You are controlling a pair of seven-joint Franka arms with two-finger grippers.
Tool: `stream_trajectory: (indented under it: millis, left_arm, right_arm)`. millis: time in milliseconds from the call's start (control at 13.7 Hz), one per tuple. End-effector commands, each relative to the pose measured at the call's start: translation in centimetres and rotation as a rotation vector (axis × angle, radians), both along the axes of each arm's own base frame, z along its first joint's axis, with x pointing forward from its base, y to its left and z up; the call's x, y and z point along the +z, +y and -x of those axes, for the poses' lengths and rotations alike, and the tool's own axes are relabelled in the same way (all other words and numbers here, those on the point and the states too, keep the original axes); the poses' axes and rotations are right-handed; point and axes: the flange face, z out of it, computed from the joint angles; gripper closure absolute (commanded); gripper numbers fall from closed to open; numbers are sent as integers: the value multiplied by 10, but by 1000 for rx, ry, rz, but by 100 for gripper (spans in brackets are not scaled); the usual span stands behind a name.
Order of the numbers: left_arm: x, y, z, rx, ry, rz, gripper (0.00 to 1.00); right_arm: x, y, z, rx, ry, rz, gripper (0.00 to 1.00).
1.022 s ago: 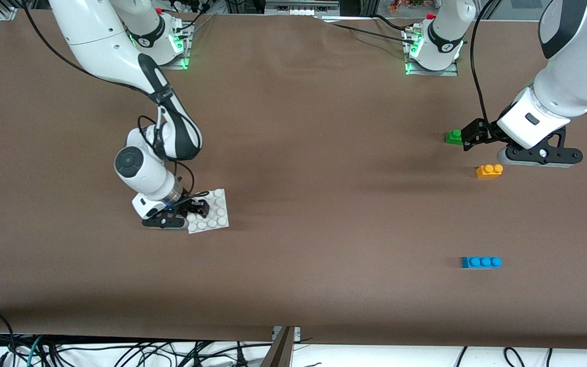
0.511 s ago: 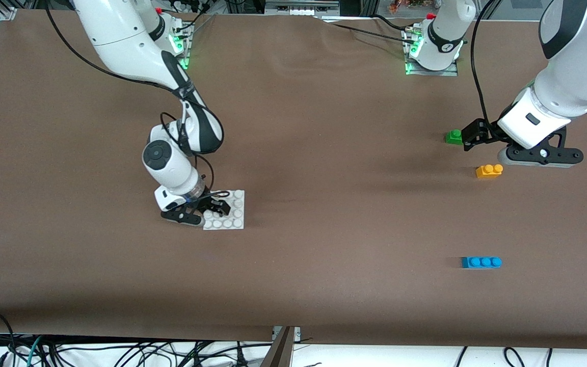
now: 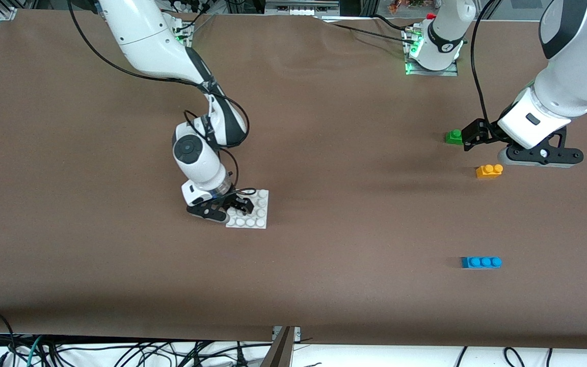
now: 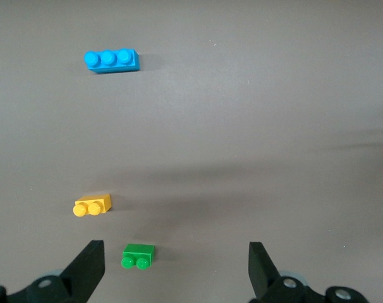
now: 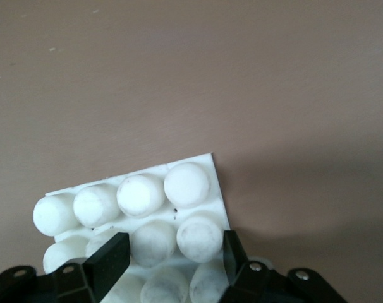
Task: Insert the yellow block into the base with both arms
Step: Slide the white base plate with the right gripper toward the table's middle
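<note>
**Base gripped, yellow block untouched**

You had the right gripper (image 3: 236, 205) pinching the base (image 3: 254, 215), a white studded square plate, sliding it across the table. Your left gripper (image 4: 172, 268) waited, jaws spread, over the green brick (image 3: 454, 136); the small orange-yellow, two-stud yellow block (image 3: 489, 171) lay nearby.

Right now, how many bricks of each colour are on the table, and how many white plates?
Yellow brick: 1
Green brick: 1
Blue brick: 1
White plate: 1
Total: 4
</note>
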Motion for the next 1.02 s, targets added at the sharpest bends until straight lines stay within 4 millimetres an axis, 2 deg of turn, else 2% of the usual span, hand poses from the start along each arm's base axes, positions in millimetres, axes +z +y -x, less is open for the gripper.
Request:
stream_trajectory:
  millis: [0,219,584,949]
  left_arm:
    - [7,1,-1,-2,7,20,0]
    - [7,1,-1,-2,7,20,0]
    - [6,2,-2,-1,9,19,0]
    - [6,2,-2,-1,9,19,0]
  right_arm:
    - [-22,44,4,-31,-9,-12,32]
    - [-21,82,11,-45,-22,-42,32]
    - [-24,133,32,13,-46,-52,32]
    - [-27,167,48,16,-59,-73,32]
